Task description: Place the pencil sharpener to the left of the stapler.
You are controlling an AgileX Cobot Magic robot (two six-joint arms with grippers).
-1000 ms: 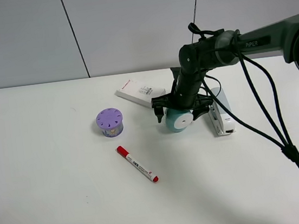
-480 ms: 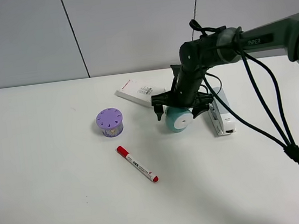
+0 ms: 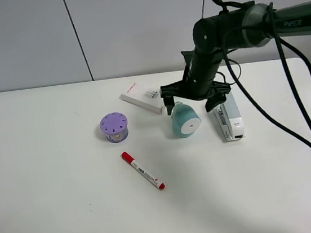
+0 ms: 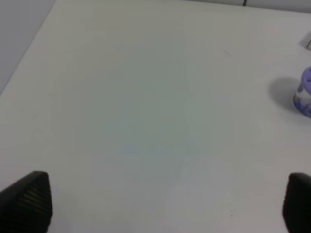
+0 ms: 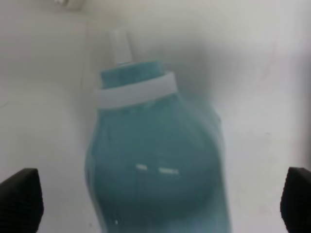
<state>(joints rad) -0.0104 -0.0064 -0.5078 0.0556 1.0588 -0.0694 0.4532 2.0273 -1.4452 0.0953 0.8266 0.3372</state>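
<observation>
The teal pencil sharpener (image 3: 185, 121) lies on the table with its white round face toward the front, just left of the grey-and-white stapler (image 3: 230, 120). My right gripper (image 3: 192, 104) hangs open a little above and behind the sharpener, not touching it. In the right wrist view the sharpener (image 5: 155, 165) fills the middle, and the right gripper (image 5: 158, 201) has its fingertips (image 5: 19, 199) spread wide on either side of it. My left gripper (image 4: 163, 201) is open over bare table and holds nothing.
A flat white box (image 3: 143, 97) lies behind the sharpener. A purple holed container (image 3: 114, 126) stands to its left, also visible at the frame edge as the purple container (image 4: 305, 92). A red-capped marker (image 3: 143, 171) lies nearer the front edge. Cables hang from the right arm.
My right gripper has risen up and back from around the sharpener, its fingers now above it. The sharpener stays on the table beside the stapler.
</observation>
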